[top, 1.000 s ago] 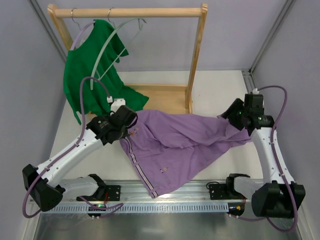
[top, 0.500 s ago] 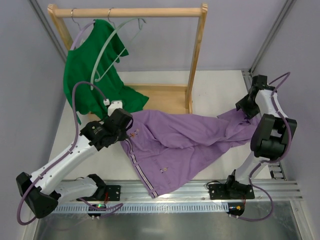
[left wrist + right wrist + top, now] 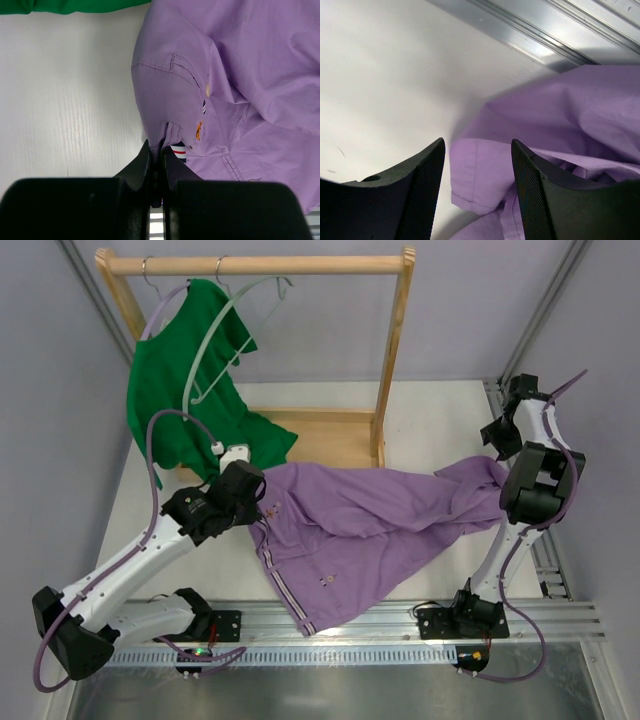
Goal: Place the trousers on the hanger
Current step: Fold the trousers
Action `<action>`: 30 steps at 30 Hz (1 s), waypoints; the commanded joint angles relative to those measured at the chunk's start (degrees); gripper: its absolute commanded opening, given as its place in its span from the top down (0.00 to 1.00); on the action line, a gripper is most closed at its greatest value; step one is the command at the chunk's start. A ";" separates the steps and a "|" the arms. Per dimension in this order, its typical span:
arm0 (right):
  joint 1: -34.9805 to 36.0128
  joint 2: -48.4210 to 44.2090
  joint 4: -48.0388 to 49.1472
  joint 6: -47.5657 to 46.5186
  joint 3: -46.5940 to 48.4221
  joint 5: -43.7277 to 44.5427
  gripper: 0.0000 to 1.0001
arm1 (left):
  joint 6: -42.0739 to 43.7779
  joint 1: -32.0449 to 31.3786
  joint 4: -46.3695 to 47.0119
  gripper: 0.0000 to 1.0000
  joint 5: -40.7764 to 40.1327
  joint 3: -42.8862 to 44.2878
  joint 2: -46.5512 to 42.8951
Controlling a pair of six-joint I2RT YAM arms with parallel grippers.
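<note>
The lilac trousers [image 3: 370, 520] lie spread across the table, waistband at the left and leg ends at the right. My left gripper [image 3: 258, 502] is shut on the waistband edge beside the small striped tab [image 3: 180, 150], and in the left wrist view its fingertips [image 3: 156, 147] pinch a fold of the fabric [image 3: 240, 75]. At the far right my right gripper [image 3: 490, 447] stands open just above a leg hem [image 3: 480, 175], with nothing held between its fingers [image 3: 477, 145]. The pale grey-green hanger [image 3: 215, 335] hangs from the rail, in front of the green shirt.
A wooden rack [image 3: 395, 350] stands at the back of the table. A dark green T-shirt [image 3: 180, 390] hangs at its left end, its hem reaching the table. A metal rail [image 3: 330, 625] runs along the near edge and another [image 3: 545, 30] along the right side.
My right arm has folded back and to the right, carrying its open gripper from over the leg to the leg end at the table's right edge. The left arm shifted slightly, still gripping the waistband.
</note>
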 commanded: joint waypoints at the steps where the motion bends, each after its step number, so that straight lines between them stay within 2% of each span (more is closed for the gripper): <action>1: -0.35 3.15 -1.92 2.50 3.95 2.95 0.41 | 0.91 0.34 2.92 1.00 1.01 -0.23 -2.24; 5: -0.44 7.81 -3.86 3.46 8.52 2.78 0.41 | 0.91 0.25 2.92 1.00 1.09 -0.41 -2.50; 10: -0.52 12.37 -1.66 3.38 11.33 2.60 0.42 | 1.00 0.34 3.54 1.00 1.18 -0.93 -2.06; 12: -0.52 13.87 -1.57 2.77 12.74 2.34 0.46 | 0.91 0.25 3.54 1.00 0.66 -0.85 -1.80; 13: -0.52 14.66 -2.09 2.33 13.18 2.16 0.52 | 0.91 0.34 3.36 1.00 0.40 -0.50 -1.45; 14: -0.52 14.76 -2.45 1.89 13.80 2.42 0.72 | 0.91 0.34 3.19 1.00 -0.13 -0.32 -1.27; 17: -0.44 10.83 -2.28 -0.04 12.41 4.87 0.93 | 1.09 0.34 1.70 1.00 -2.67 1.25 -0.31; 18: -0.43 9.41 -1.84 -0.57 11.96 5.41 0.96 | 1.18 0.34 1.34 1.00 -3.73 1.44 -0.04; 24: -0.52 -1.57 -0.16 -5.76 10.90 8.05 0.96 | 0.74 0.34 1.16 1.00 -3.56 2.23 -0.13; 28: -0.44 -2.73 -5.06 -4.80 10.64 7.70 0.96 | 0.56 0.34 1.25 1.00 -3.30 2.41 -0.13; 30: -0.43 -2.03 -7.45 -2.17 10.64 6.04 0.70 | 0.56 0.34 1.43 1.00 -2.60 2.49 0.05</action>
